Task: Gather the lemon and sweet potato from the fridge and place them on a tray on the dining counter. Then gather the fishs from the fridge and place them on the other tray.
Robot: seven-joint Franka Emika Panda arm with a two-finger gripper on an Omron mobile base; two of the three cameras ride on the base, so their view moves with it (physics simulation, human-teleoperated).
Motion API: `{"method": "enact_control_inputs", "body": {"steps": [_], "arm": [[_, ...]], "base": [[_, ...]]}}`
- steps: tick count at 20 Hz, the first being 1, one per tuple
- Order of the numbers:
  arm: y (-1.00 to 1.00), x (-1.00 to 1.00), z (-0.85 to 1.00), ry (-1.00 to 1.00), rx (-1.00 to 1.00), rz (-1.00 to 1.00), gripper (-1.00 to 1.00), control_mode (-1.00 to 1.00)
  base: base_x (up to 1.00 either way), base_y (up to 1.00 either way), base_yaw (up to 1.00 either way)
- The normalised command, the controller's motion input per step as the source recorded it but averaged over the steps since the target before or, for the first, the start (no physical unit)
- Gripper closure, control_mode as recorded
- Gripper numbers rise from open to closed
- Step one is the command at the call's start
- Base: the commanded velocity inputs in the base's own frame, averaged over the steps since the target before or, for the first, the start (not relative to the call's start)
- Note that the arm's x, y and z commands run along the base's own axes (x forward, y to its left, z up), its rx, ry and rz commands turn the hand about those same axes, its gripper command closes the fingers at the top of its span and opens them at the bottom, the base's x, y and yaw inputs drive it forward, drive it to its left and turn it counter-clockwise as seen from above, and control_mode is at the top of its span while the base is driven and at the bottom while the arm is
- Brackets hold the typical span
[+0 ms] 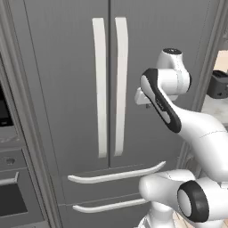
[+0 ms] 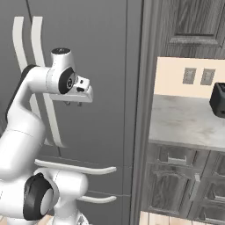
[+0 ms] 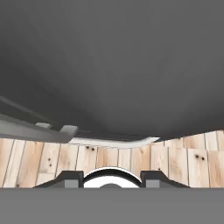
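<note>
The tall grey fridge stands right in front of me with both doors and both drawers shut. Its two pale vertical handles meet at the middle seam. My gripper hangs in front of the right door, at about mid-height and pointing down. In the hand view my gripper is open, its fingertips apart with nothing between them. The same view looks down the door past a curved drawer handle. The lemon, sweet potato and fish are hidden. The trays and dining counter are out of view.
A built-in oven column flanks the fridge on the left. To the right, a wood panel borders a grey counter that carries a dark appliance, with cabinet drawers below. The floor is light wood planks.
</note>
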Motion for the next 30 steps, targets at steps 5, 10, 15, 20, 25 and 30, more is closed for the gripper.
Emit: {"method": "enact_control_inputs", "body": {"steps": [5,10,15,20,25,30], "arm": [[0.0,-0.01,0.0,0.0,0.0,0.0,-1.0,1.0],[0.0,0.0,0.0,0.0,0.0,0.0,-1.0,1.0],[0.0,0.0,0.0,0.0,0.0,0.0,-1.0,1.0],[0.0,0.0,0.0,0.0,0.0,0.0,-1.0,1.0],[0.0,0.0,0.0,0.0,0.0,0.0,-1.0,1.0],[0.0,0.0,0.0,0.0,0.0,0.0,-1.0,1.0]], "base": [[-0.31,0.03,-0.02],[-0.56,0.37,-0.02],[-0.06,0.54,0.0],[-0.03,0.49,0.0],[-0.09,0.31,0.0],[-0.72,0.02,-0.01]]}}
